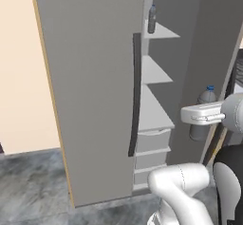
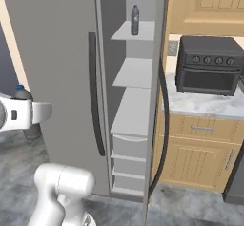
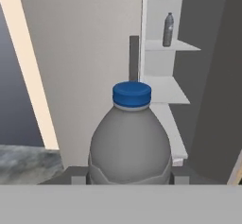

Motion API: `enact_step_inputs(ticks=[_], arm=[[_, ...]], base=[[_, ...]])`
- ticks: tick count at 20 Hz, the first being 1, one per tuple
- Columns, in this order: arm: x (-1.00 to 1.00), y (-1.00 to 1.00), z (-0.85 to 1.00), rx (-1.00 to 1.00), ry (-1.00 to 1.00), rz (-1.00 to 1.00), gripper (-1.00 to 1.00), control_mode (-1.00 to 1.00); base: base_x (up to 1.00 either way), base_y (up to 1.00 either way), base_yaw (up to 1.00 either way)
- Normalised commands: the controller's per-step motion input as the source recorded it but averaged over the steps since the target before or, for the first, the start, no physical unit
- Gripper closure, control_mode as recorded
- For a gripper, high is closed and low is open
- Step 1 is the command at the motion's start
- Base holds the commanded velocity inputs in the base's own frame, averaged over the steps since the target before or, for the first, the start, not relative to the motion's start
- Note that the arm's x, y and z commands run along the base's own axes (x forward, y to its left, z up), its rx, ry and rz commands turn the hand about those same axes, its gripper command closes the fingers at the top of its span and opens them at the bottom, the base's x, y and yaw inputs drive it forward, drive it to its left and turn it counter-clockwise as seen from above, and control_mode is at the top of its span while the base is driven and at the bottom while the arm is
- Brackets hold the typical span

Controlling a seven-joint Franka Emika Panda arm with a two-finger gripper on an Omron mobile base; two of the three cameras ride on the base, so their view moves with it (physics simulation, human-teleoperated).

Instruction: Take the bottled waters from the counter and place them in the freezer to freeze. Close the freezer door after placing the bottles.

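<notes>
Between the fingers, the bottle looks translucent grey plastic with a smooth blue cap. The door beyond is matt grey. The tabletop looks like veined marble.

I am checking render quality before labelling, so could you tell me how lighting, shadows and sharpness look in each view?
Left base view: flat, even light, no glare on the freezer door. Right base view: soft shading under the freezer shelves, the far bottle small and slightly soft. Hand view: the held bottle looms large, edges smooth, no highlights.
</notes>
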Motion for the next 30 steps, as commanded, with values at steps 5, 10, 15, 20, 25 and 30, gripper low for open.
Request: enact_step_inputs(ticks=[5, 10, 15, 20, 25, 30], arm=[[0.00, 0.00, 0.00, 0.00, 0.00, 0.00, 1.00, 1.00], [0.00, 0.00, 0.00, 0.00, 0.00, 0.00, 1.00, 1.00], [0.00, 0.00, 0.00, 0.00, 0.00, 0.00, 1.00, 1.00], [0.00, 0.00, 0.00, 0.00, 0.00, 0.00, 1.00, 1.00], [0.00, 0.00, 0.00, 0.00, 0.00, 0.00, 1.00, 1.00], [0.00, 0.00, 0.00, 0.00, 0.00, 0.00, 1.00, 1.00]], base=[[0.39, 0.07, 0.00], [0.43, 0.01, 0.00], [0.52, 0.00, 0.00], [0.56, 0.00, 0.00], [0.45, 0.00, 0.00], [0.15, 0.00, 0.00]])
